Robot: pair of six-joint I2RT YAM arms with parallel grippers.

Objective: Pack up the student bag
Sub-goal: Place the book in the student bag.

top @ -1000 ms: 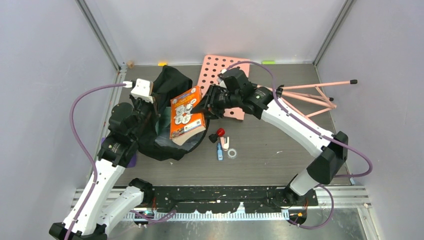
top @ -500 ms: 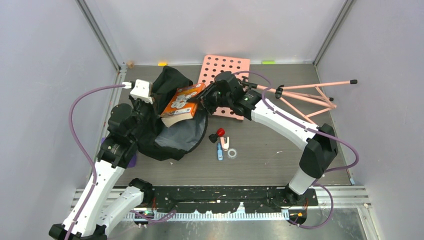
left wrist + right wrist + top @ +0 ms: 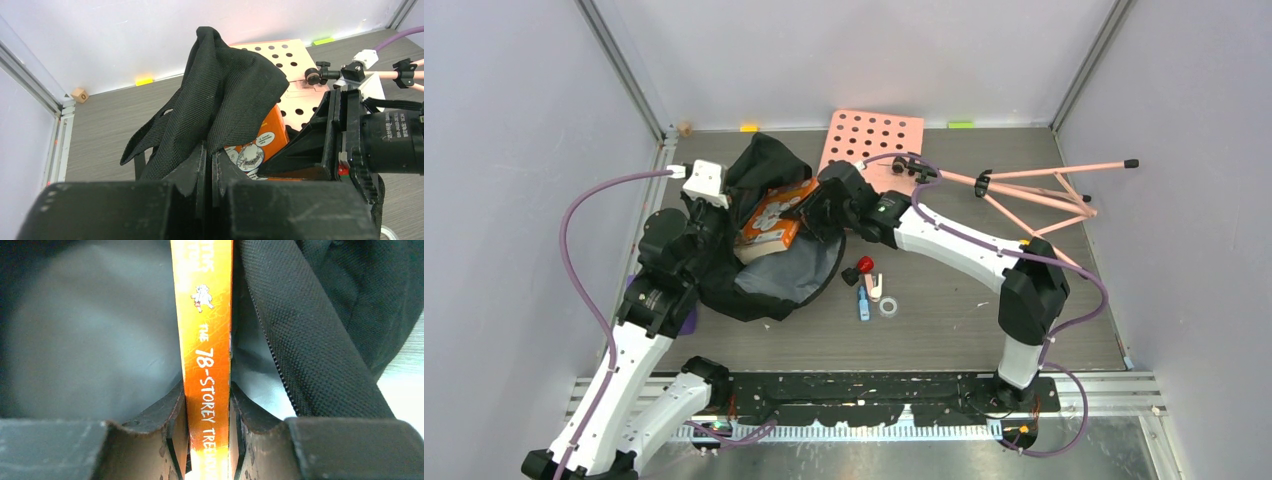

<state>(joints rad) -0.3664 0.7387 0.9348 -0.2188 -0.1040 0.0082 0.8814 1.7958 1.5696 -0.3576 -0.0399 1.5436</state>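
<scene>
The student bag (image 3: 769, 285), a large black backpack with grey lining, lies open at the table's left. My left gripper (image 3: 210, 165) is shut on the bag's black top flap (image 3: 235, 85) and holds it up. My right gripper (image 3: 207, 430) is shut on the spine of an orange book (image 3: 206, 340) and holds it inside the bag's mouth, against the grey lining (image 3: 90, 330). In the top view the orange book (image 3: 769, 220) is partly under the flap, with the right gripper (image 3: 809, 212) at its right edge. It also shows in the left wrist view (image 3: 260, 145).
A pink perforated board (image 3: 874, 135) and a pink folding stand (image 3: 1044, 190) lie at the back right. Small items sit just right of the bag: a red-capped piece (image 3: 862, 265), a blue piece (image 3: 863, 305), a clear ring (image 3: 888, 306). Side walls close in the table.
My right arm has moved left and carried the orange book from above the bag's right rim into the bag's mouth, under the raised flap. The left gripper has held still.
</scene>
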